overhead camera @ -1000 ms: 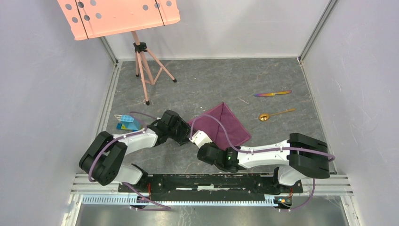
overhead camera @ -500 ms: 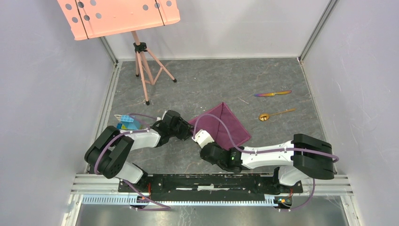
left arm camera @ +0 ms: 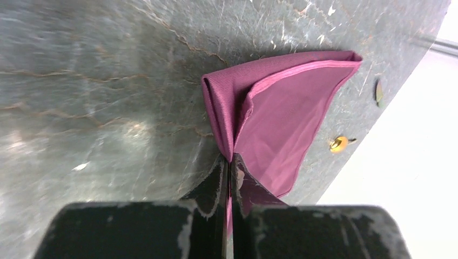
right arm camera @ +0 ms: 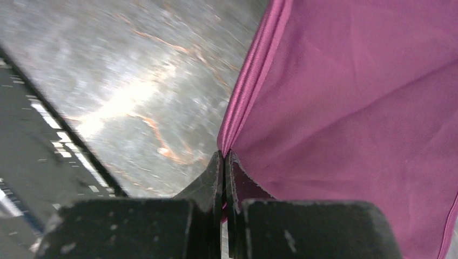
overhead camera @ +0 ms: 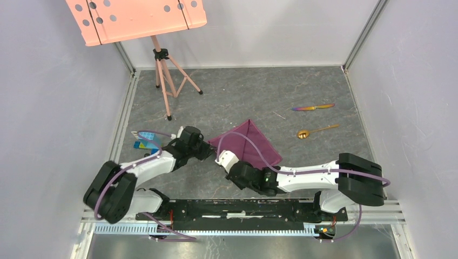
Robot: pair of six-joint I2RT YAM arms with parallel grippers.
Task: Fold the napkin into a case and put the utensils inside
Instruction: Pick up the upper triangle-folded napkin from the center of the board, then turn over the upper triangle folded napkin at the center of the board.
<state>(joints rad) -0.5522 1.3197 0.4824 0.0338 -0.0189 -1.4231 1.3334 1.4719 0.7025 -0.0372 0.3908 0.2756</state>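
Seen from above, the near corners of the napkin [overhead camera: 251, 141] are hidden under the two wrists, so the grips can only be read in the wrist views. There the left gripper [left arm camera: 228, 162] has its fingers clenched on a bunched fold at the cloth's left corner. The right gripper [right arm camera: 224, 157] has its fingers pinched on the hemmed near edge, and the ground beyond them is smeared with blur. The plum cloth lies doubled over as a rough triangle on the grey marbled surface [overhead camera: 243, 91], between the two arms. To its right and well apart lies the gold spoon [overhead camera: 316, 130], with the iridescent knife [overhead camera: 313, 107] farther back. A blue-and-yellow block [overhead camera: 145, 141] sits beside the left arm [overhead camera: 154, 162], which partly hides it. A pink perforated music stand [overhead camera: 135, 16], cut off at the top edge, stands at the far left on a tripod.
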